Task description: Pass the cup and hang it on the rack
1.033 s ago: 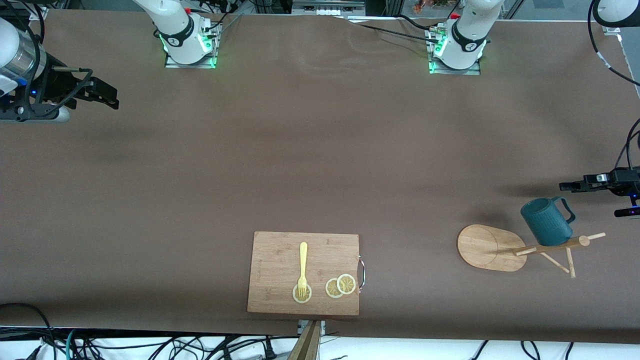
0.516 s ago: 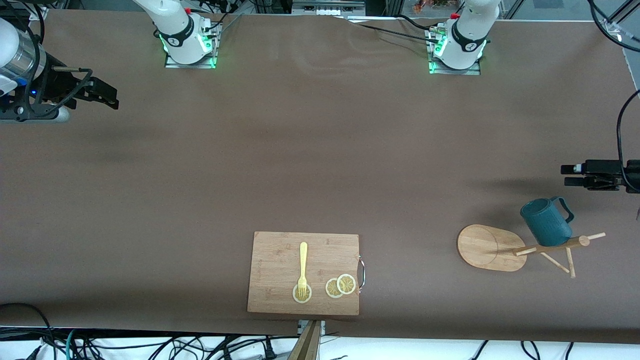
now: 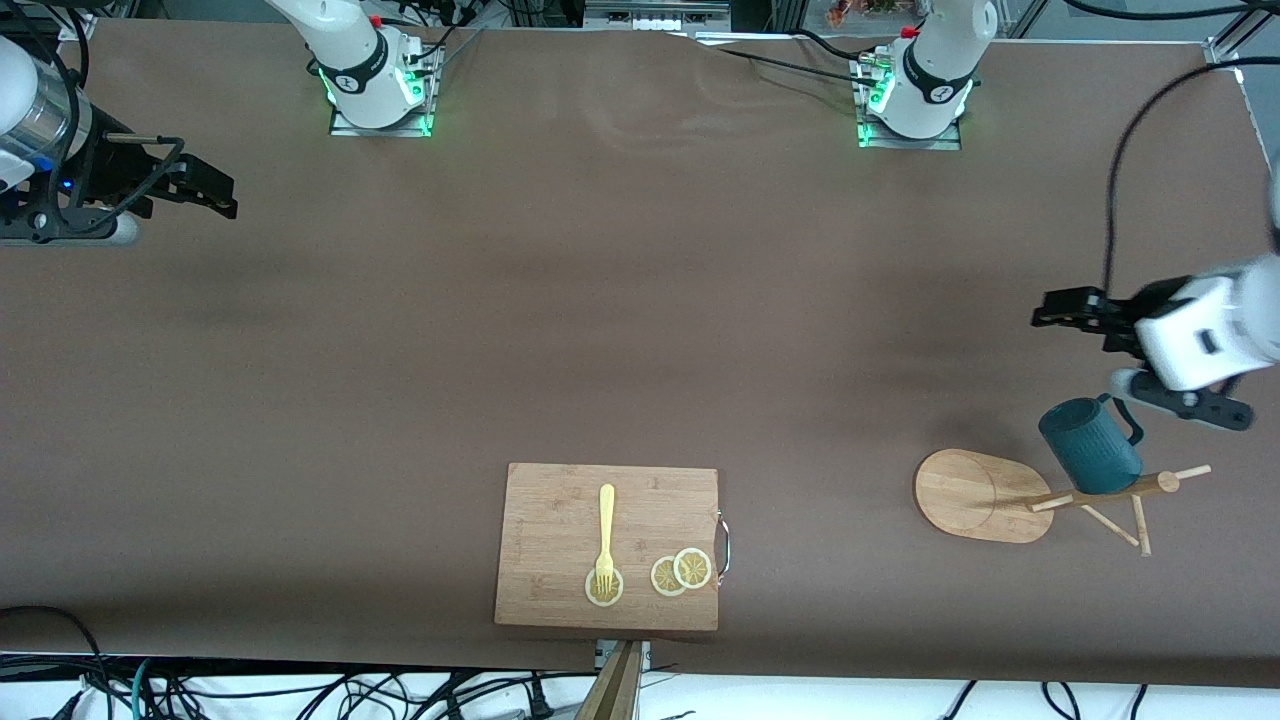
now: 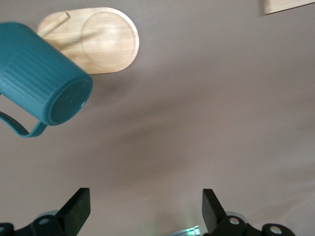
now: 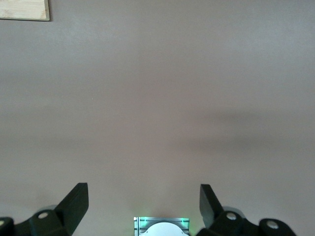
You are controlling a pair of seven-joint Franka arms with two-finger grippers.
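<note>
The dark teal ribbed cup [image 3: 1088,445] rests tilted on the bamboo rack [image 3: 975,495] near the left arm's end of the table, its bottom turned upward and its handle free. In the left wrist view the cup [image 4: 44,81] partly covers the rack's oval base [image 4: 103,42], and the peg under it is mostly hidden. My left gripper [image 3: 1043,310] hovers open and empty over bare table beside the cup; its own view shows that gripper [image 4: 146,209] with jaws wide apart. The right gripper [image 3: 228,200] waits open at the right arm's end, and its own view shows it [image 5: 142,206] empty.
A bamboo cutting board [image 3: 560,500] lies near the front edge at mid-table, carrying a yellow fork [image 3: 605,535] and lemon slices [image 3: 682,572]. The board's corner shows in both wrist views [image 4: 288,5] [image 5: 24,10]. Brown cloth covers the table.
The left gripper has swung in from the table's edge, rising and moving toward the table's middle past the cup. The cup stays on the rack. The right arm has not moved.
</note>
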